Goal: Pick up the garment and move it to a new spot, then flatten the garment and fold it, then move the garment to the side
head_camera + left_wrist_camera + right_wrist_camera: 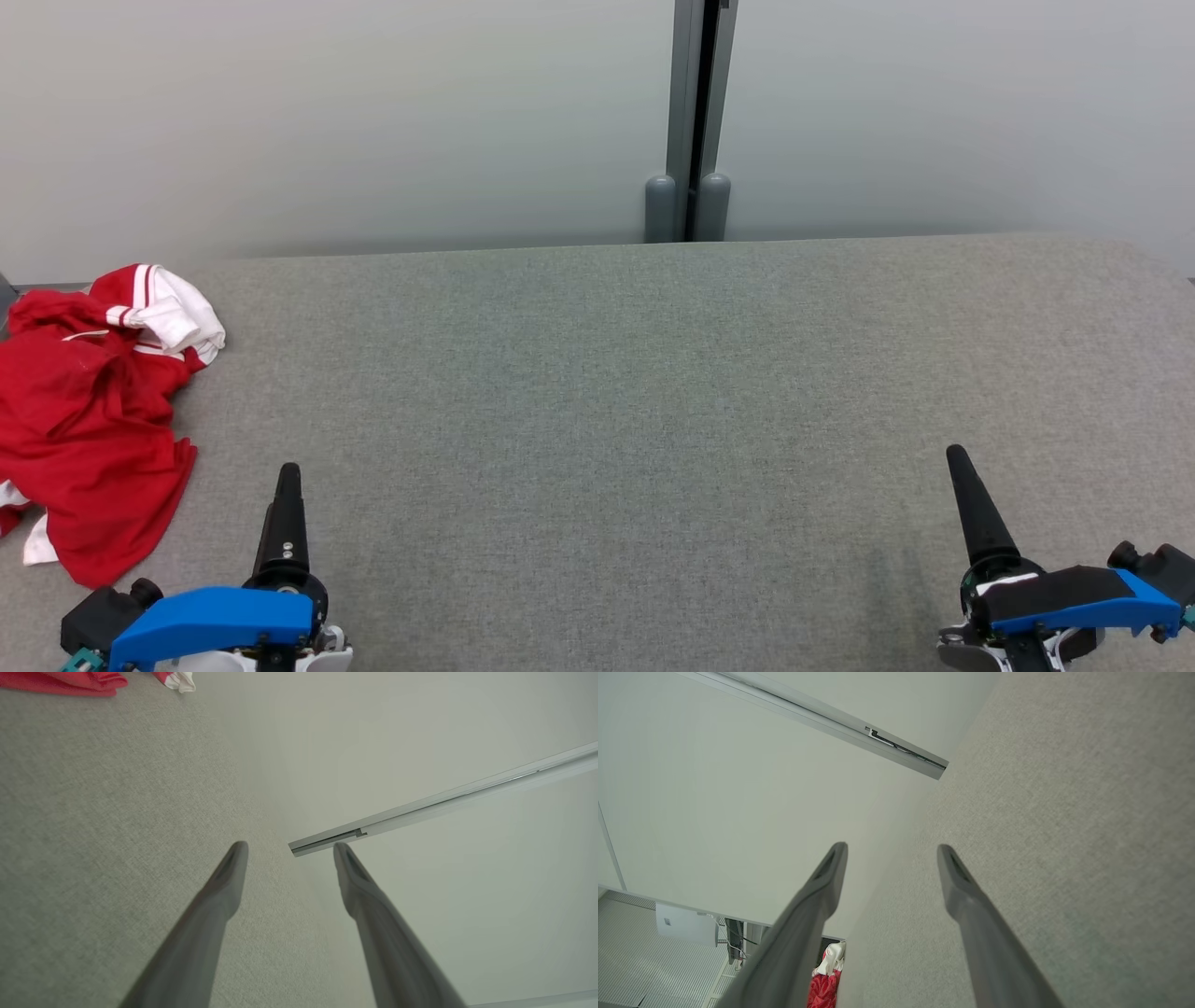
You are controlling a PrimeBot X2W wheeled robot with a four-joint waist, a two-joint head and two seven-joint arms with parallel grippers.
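Red-and-white garment [89, 420] lies crumpled at the far left of the grey table [653, 392], just left of and ahead of the left gripper [287, 849], the nearer one; its long axis seems front-to-back. That gripper and the right gripper [892, 849] gape empty.

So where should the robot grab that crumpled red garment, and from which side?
Probably pinch a raised fold near the middle of the red garment, coming down from above with the left hand, the nearer one. It lies crumpled at the left edge of the table, so ridges stand up while its hems lie flat.
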